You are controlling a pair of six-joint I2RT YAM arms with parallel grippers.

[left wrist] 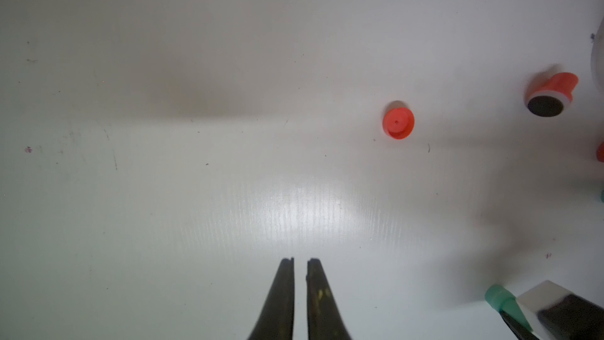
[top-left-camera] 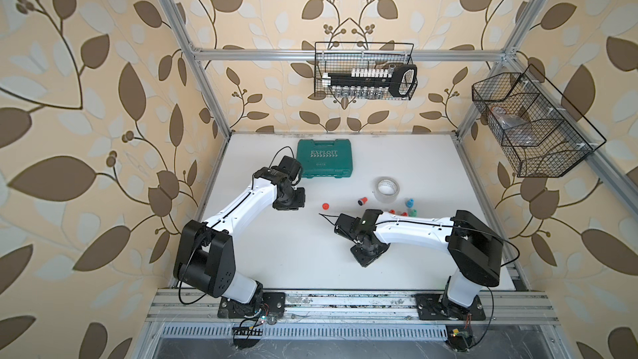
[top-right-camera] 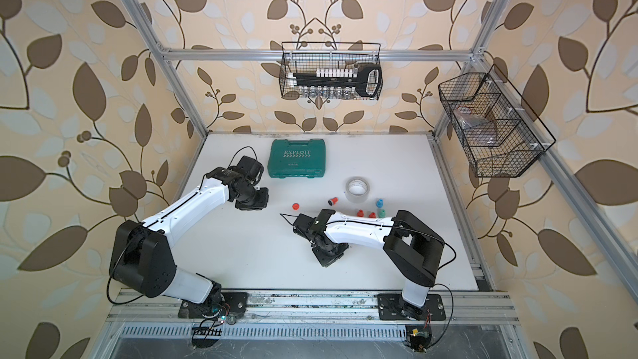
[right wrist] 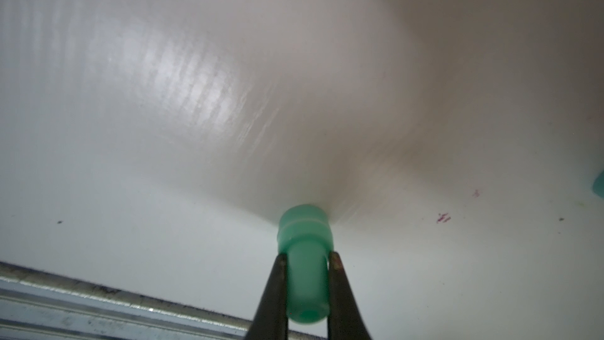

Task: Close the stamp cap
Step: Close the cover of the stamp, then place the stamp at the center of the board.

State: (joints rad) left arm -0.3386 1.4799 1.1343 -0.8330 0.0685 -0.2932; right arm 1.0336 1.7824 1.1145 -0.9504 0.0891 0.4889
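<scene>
The right hand (right wrist: 305, 258) is clamped on the green stamp (right wrist: 304, 240), its cap (right wrist: 302, 215) seemingly down on the desk (right wrist: 130, 191) at 6 o'clock from the tape roll (top-left-camera: 387, 187), and should press straight down, upright, while the left hand (left wrist: 300, 260) waits empty, nearly together.

Bright, even light; glare streaks the table (left wrist: 304, 207).
</scene>
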